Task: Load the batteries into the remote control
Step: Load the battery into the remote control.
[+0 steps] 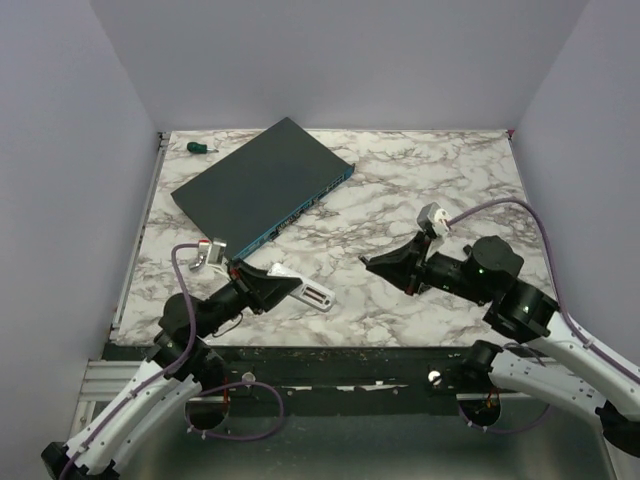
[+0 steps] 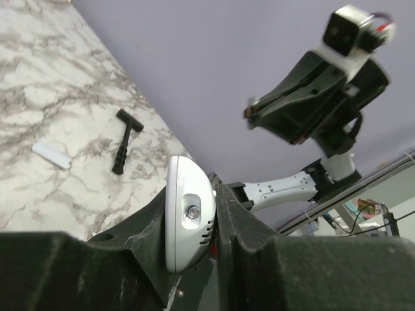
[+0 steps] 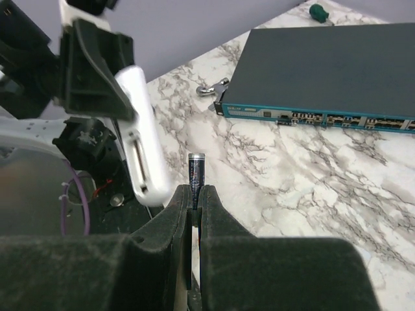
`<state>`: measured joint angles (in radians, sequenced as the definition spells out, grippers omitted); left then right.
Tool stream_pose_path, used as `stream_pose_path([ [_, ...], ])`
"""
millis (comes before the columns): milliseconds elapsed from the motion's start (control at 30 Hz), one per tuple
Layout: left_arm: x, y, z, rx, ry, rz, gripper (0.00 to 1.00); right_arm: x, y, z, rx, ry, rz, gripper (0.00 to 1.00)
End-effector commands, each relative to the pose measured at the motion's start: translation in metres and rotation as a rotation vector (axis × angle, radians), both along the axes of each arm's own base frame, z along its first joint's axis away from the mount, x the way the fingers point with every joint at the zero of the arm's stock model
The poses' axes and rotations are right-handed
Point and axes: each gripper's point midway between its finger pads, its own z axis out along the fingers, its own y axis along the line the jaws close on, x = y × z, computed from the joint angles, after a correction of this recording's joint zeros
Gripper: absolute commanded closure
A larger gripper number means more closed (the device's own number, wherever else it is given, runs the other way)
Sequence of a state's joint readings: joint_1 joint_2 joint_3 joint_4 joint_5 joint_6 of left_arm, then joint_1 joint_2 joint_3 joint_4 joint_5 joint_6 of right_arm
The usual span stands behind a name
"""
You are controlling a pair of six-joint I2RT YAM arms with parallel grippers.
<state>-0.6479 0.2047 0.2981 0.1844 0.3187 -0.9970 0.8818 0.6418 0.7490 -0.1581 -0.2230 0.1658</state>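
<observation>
Top external view: where is the remote control (image 1: 303, 287)?

Lower centre-left of the frame, lifted off the table (image 1: 400, 190) and clamped by one end in the left claw (image 1: 278, 282). The right claw (image 3: 193, 194) is closed on a battery (image 3: 196, 170), whose tip pokes out past the fingers.

What could go wrong?

The two hang apart in the air. If the battery goes in off-line, I think it could tilt or pop loose from that narrow pinch. Pressure on the remote's free end might also lever it round in its claw.
</observation>
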Motion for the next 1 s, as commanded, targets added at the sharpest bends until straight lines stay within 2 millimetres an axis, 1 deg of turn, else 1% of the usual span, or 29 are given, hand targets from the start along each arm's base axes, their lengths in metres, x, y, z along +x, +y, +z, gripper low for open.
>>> stream_pose_path([
  [0,0.012,-0.008,-0.016,-0.072,0.061,-0.013,1.0,-0.006,0.008,-0.021,-0.114,0.193,0.026,0.99],
  [100,0.013,-0.009,-0.024,-0.128,0.058,-0.026,1.0,-0.006,0.004,-0.02,-0.106,0.222,-0.02,0.99],
  [133,0.013,-0.008,-0.025,-0.152,0.054,-0.024,1.0,-0.004,0.0,-0.018,-0.11,0.227,-0.049,0.99],
  [233,0.016,-0.007,-0.027,-0.182,0.059,-0.014,1.0,0.002,-0.013,-0.02,-0.154,0.262,-0.145,0.99],
  [333,0.019,-0.008,-0.029,-0.182,0.065,-0.007,1.0,0.006,-0.016,-0.026,-0.172,0.294,-0.191,0.99],
  [367,0.02,-0.009,-0.03,-0.184,0.069,-0.006,1.0,0.01,-0.016,-0.029,-0.175,0.298,-0.221,0.99],
  [433,0.022,-0.01,-0.03,-0.183,0.073,-0.007,1.0,0.015,-0.012,-0.04,-0.183,0.317,-0.245,0.99],
  [567,0.024,-0.013,-0.029,-0.175,0.083,-0.012,1.0,0.02,0.008,-0.044,-0.183,0.299,-0.291,0.99],
  [667,0.027,-0.015,-0.03,-0.169,0.094,-0.007,1.0,0.006,0.028,-0.046,-0.233,0.251,-0.303,0.99],
  [700,0.027,-0.015,-0.031,-0.167,0.097,-0.006,1.0,0.002,0.034,-0.044,-0.244,0.235,-0.309,0.99],
  [800,0.028,-0.015,-0.033,-0.165,0.105,-0.005,1.0,-0.021,0.052,-0.042,-0.271,0.202,-0.265,0.99],
  [867,0.028,-0.016,-0.033,-0.166,0.108,-0.009,1.0,-0.033,0.058,-0.044,-0.297,0.189,-0.232,0.99],
  [967,0.027,-0.017,-0.038,-0.164,0.131,-0.013,1.0,-0.041,0.061,-0.045,-0.337,0.173,-0.183,0.99],
])
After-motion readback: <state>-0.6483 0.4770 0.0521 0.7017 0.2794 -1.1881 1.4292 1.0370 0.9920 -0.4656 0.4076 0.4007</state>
